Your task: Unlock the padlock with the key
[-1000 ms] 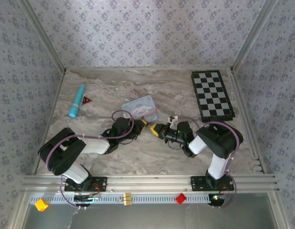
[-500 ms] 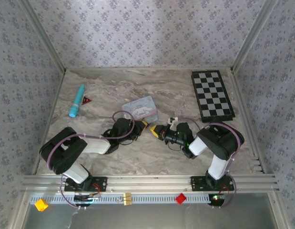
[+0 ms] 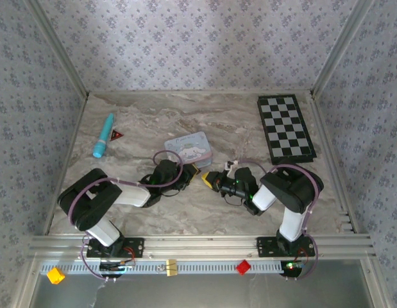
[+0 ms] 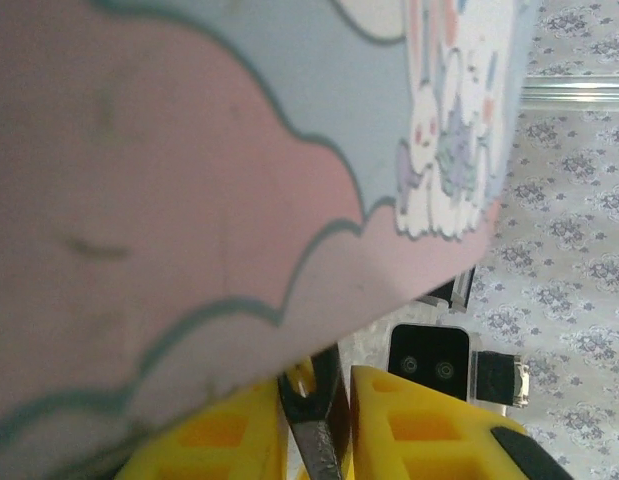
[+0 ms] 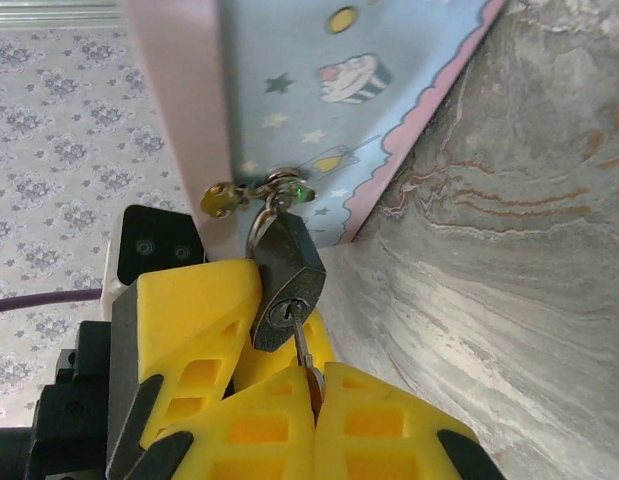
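Observation:
The small black padlock [image 5: 284, 270] hangs by its shackle from the hasp [image 5: 274, 190] of a pale blue cartoon-printed tin [image 3: 188, 147]. The key [image 5: 301, 340] is in its keyhole. My right gripper [image 5: 314, 382] is shut on the key's bow, just below the lock. My left gripper [image 4: 324, 405] holds the padlock [image 4: 319, 420] from the other side, a yellow finger [image 4: 419, 425] close against each flank. From above, both grippers [image 3: 193, 170] [image 3: 208, 178] meet tip to tip at the tin's near edge. The tin [image 4: 189, 170] hides most of the lock from the left wrist.
A folded chessboard [image 3: 285, 127] lies at the back right. At the back left are a turquoise tube [image 3: 103, 135] and a small dark red triangle [image 3: 116, 135]. The marble tabletop [image 3: 204, 212] is bare in front of the grippers.
The tin has turned and now lies flatter and more compact. Both grippers have shifted slightly with the padlock, and the left fingers have eased a little.

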`<state>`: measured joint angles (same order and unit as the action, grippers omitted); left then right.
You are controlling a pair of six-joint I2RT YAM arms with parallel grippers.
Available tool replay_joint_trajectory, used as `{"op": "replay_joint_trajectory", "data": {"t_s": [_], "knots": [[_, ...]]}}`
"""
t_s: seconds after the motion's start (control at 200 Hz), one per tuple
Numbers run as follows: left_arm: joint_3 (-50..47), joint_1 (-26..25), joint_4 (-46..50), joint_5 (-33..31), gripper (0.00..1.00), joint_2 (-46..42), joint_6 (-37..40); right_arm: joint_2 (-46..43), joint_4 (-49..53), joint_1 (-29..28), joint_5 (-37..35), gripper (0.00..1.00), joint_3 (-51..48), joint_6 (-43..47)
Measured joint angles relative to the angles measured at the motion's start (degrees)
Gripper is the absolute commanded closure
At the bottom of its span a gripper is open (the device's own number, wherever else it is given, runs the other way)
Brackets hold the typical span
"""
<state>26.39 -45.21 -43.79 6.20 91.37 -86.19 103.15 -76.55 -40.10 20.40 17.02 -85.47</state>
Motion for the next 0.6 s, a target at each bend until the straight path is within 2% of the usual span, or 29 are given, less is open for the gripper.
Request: {"op": "replay_joint_trajectory", "data": {"t_s": [0.365, 0.6], "knots": [[0.20, -0.72, -3.58, 0.63, 0.68, 2.14, 0.26, 0.76, -1.68, -1.31, -0.07, 1.00, 0.15, 0.00], [0.44, -0.76, -5.27, 0.59, 0.76, 3.41, 1.01, 1.05, -2.64, -1.36, -0.83, 1.00, 0.15, 0.00]]}}
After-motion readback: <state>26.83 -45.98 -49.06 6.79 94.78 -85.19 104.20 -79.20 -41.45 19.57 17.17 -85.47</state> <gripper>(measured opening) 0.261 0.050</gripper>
